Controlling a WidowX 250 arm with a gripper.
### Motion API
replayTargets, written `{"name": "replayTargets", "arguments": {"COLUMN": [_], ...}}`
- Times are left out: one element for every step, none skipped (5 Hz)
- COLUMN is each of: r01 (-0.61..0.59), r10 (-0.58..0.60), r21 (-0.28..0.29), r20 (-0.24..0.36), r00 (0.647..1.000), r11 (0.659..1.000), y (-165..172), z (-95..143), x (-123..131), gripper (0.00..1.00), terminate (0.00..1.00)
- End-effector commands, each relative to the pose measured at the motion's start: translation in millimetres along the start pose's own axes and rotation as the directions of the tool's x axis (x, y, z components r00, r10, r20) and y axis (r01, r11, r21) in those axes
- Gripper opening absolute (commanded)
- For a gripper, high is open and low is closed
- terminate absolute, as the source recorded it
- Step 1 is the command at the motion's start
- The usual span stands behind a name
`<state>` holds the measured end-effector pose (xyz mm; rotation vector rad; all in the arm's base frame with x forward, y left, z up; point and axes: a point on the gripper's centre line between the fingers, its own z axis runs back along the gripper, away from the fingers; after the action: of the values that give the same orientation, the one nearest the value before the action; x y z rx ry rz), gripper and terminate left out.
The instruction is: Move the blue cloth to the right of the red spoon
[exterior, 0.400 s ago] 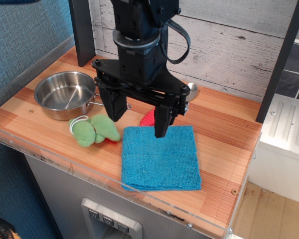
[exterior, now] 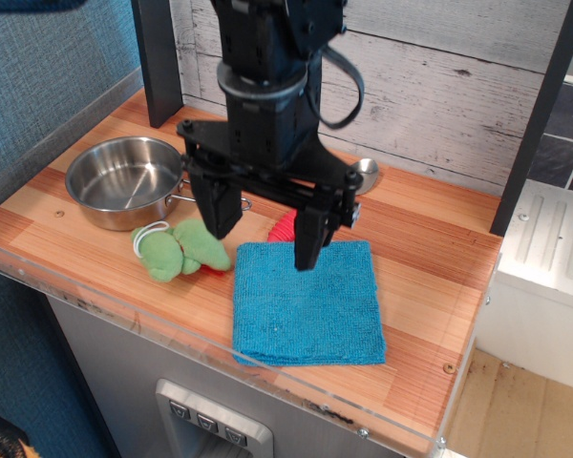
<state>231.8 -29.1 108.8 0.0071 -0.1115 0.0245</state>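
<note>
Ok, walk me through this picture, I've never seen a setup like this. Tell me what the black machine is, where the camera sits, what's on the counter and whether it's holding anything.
The black machine is a robot arm; its lower end is a gripper with two fingers that stand apart, open, and hold nothing. There is a single camera view, taken from in front of and above a wooden counter, looking down at an angle. On the counter lie a blue cloth, flat near the front edge, a red spoon mostly hidden behind the gripper at the cloth's far edge, a green plush toy to the left of the cloth, and a steel pan at far left. One finger hangs over the cloth's far edge; it does not touch the cloth.
</note>
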Motion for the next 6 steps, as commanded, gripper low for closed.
{"name": "replayTargets", "arguments": {"r01": [-0.005,-0.015,0.002,0.037,0.06,0.074], "r10": [-0.002,0.008,-0.005,-0.038,-0.06,-0.074], "r21": [0.067,0.072,0.039,0.026,0.023,0.017], "r20": [0.096,0.099,0.063,0.028,-0.008,-0.023], "r00": [0.995,0.995,0.998,0.999,0.998,0.997], "r11": [0.998,0.997,0.999,0.999,0.998,0.997], "y": [7.1,7.6,1.1,-6.6,-10.3,-13.2], "z": [-23.1,-34.3,-54.2,-67.7,-81.2,-91.1], "x": [10.5,15.0,17.1,20.7,22.4,21.8], "gripper": [1.0,1.0,1.0,1.0,1.0,1.0], "terminate": [0.0,0.0,0.0,0.0,0.0,0.0]}}
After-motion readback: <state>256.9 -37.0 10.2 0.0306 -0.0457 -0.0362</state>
